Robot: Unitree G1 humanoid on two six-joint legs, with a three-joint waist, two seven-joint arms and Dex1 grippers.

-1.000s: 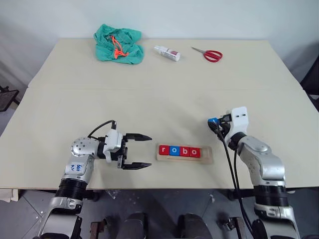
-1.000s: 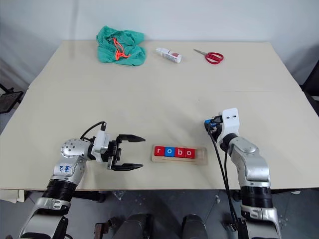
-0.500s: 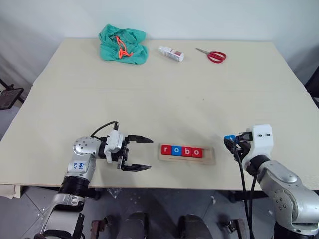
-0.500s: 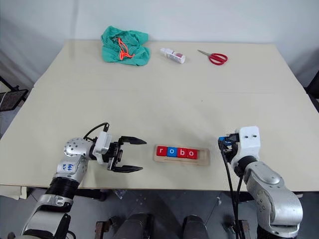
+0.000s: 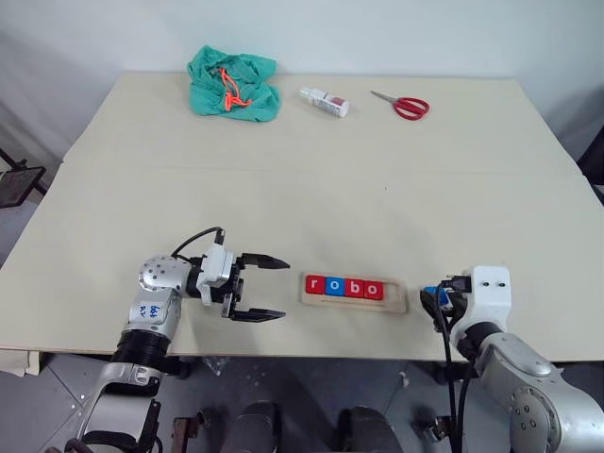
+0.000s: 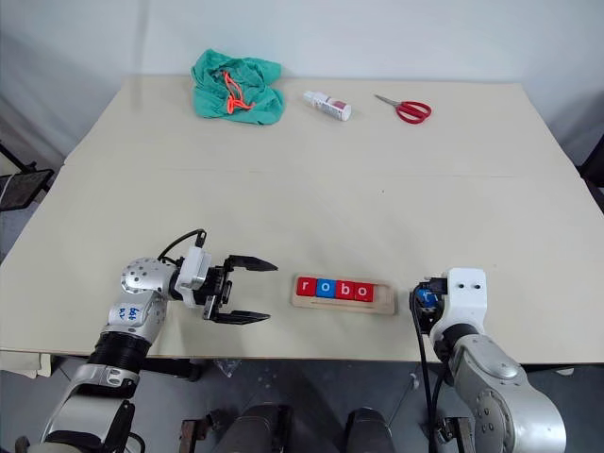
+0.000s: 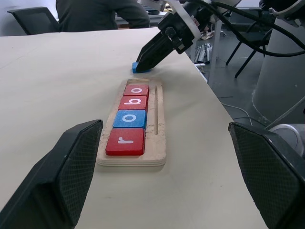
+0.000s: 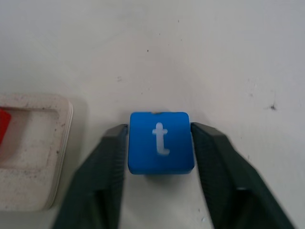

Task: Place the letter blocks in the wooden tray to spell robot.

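Note:
The wooden tray (image 5: 400, 300) lies near the table's front edge. It holds several letter blocks (image 5: 343, 287) in a row: red r, blue o, red b, red o. Its right end is bare. Just right of the tray, the blue t block (image 8: 160, 142) rests flat on the table. My right gripper (image 5: 433, 299) has one finger against each side of it. To the tray's left, my left gripper (image 5: 283, 289) is open and empty, pointing at the tray.
At the table's far edge lie a green cloth (image 5: 231, 83), a small white bottle (image 5: 325, 100) and red scissors (image 5: 404, 105). The front table edge (image 5: 377, 357) runs close to both grippers. A seated person (image 7: 102, 14) shows beyond the table in the left wrist view.
My right arm has drawn back toward the front edge and sunk, bringing the blue t block down onto the table right of the tray. The left gripper has stayed put.

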